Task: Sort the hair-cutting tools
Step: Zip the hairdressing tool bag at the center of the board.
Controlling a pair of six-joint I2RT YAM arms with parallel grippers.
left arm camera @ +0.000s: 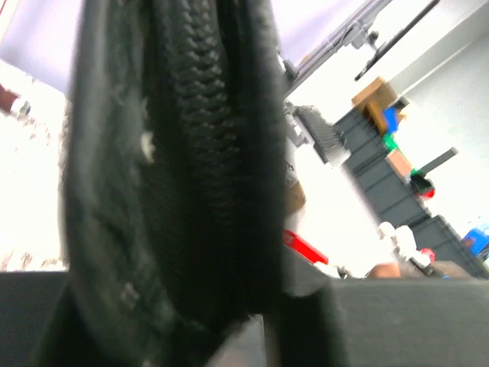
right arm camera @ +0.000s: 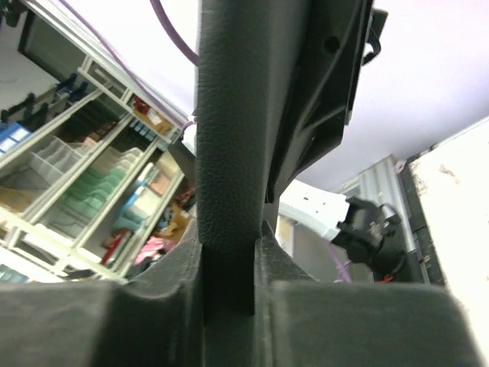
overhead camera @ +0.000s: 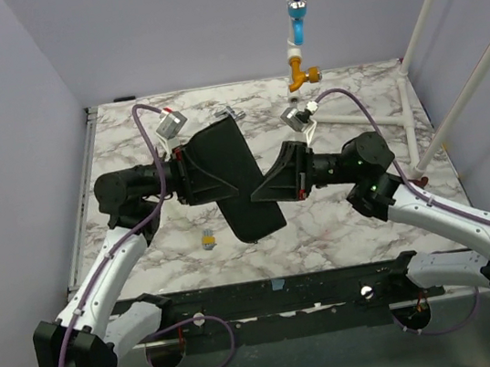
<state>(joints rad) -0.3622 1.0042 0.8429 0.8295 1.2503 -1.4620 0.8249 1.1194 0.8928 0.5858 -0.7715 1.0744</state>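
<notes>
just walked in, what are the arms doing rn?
Both arms hold one black pouch between them above the marble table. The left tool is clamped on the pouch's left edge, by the zipper. The right tool is clamped on its lower right edge. A small yellow item lies on the table just left of the pouch's lower end. The wrist views show little of the table, so how far the sorting has got can't be judged.

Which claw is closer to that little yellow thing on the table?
Left. The left gripper clamps the black pouch just beyond the yellow object; the right gripper clamps the pouch's other edge, farther off to the right.
</notes>
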